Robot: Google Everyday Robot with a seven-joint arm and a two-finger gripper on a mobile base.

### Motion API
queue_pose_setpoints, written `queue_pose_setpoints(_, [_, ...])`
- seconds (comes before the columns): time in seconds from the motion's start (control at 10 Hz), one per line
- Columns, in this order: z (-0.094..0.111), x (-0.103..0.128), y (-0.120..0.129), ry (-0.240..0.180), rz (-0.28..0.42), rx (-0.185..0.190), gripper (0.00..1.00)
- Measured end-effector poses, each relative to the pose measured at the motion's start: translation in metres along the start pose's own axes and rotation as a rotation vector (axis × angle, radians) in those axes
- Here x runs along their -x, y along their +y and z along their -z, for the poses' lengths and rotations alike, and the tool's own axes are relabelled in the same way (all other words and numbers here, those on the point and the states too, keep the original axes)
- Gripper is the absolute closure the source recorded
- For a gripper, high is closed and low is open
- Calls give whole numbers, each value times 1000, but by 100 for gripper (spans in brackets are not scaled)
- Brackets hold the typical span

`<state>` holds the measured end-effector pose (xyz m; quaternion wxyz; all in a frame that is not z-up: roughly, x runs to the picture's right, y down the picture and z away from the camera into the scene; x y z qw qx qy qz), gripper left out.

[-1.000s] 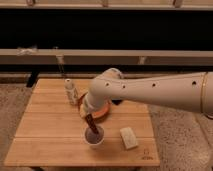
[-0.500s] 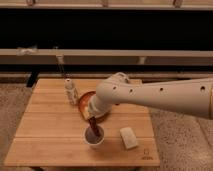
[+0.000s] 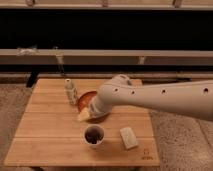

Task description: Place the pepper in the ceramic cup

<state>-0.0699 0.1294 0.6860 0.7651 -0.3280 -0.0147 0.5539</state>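
The white ceramic cup (image 3: 94,135) stands on the wooden table (image 3: 45,137), near its front middle. The dark red-brown pepper (image 3: 93,134) lies inside the cup and shows as a dark shape in its opening. My gripper (image 3: 84,114) is at the end of the big white arm, above and just behind-left of the cup, over the front edge of the orange bowl (image 3: 86,99). It is not touching the cup or the pepper.
A small pale shaker bottle (image 3: 70,91) stands left of the orange bowl. A white rectangular block (image 3: 128,137) lies right of the cup. My arm (image 3: 155,99) crosses the table's right half. A pale grey railing runs behind the table.
My gripper was above the cup with the pepper. It has opened and drawn back toward the orange bowl, and the pepper stays in the cup.
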Motion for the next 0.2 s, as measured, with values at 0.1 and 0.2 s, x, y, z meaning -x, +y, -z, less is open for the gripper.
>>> queue_pose_setpoints(0.1, [0, 0, 1, 3, 4, -4, 20])
queue_pose_setpoints(0.2, [0, -1, -1, 2, 1, -6, 20])
